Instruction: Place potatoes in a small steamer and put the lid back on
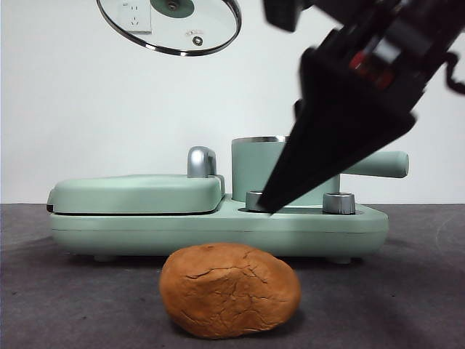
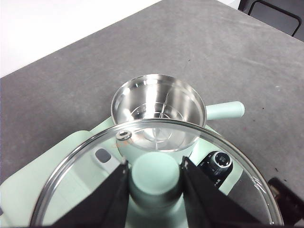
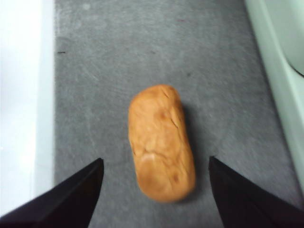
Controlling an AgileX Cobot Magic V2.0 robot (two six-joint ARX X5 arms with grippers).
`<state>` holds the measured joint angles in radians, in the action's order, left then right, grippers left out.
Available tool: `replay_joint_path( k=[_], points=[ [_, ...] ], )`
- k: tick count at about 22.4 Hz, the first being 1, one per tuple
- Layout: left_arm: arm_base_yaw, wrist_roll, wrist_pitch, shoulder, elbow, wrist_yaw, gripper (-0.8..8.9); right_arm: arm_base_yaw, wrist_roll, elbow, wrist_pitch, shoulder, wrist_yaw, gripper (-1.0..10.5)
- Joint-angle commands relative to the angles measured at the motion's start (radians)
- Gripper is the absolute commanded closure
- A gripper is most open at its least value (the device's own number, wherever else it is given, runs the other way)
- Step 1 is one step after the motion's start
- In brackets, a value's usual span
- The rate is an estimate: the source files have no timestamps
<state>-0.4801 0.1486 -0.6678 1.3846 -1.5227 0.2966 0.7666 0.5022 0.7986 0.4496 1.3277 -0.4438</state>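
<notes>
Right end effector (image 3: 154, 199) above grey table (image 3: 104, 57)

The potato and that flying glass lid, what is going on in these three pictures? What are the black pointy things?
They are the jaws of a robot's two arms. One picture looks level across the table; the other two come from cameras on the wrists. The left gripper holds the glass lid by its green knob, high above the open steamer. The right gripper hangs over the potato with its jaws wide apart, not touching it. The potato lies on the table in front of the green cooker.
</notes>
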Motion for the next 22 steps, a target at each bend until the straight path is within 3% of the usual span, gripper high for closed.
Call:
replay_joint_path(
  k=[1, 12, 15, 17, 22],
  points=[
    [0.004, 0.024, 0.013, -0.003, -0.024, 0.006, 8.04, 0.031, 0.012, 0.017, -0.042, 0.049, 0.0, 5.9],
    [0.016, 0.027, 0.01, -0.003, -0.024, 0.006, 8.04, 0.085, 0.034, 0.017, -0.117, 0.206, 0.102, 6.0],
    [0.016, 0.031, 0.01, -0.003, -0.024, 0.006, 8.04, 0.09, 0.027, 0.017, -0.121, 0.233, 0.137, 7.3],
    [0.016, 0.031, 0.01, -0.003, -0.024, 0.005, 8.04, 0.089, -0.015, 0.017, -0.118, 0.219, 0.146, 7.8],
    [0.016, 0.034, 0.01, -0.003, -0.024, 0.006, 8.04, 0.068, -0.138, 0.029, -0.011, 0.048, 0.2, 7.8]
  ],
)
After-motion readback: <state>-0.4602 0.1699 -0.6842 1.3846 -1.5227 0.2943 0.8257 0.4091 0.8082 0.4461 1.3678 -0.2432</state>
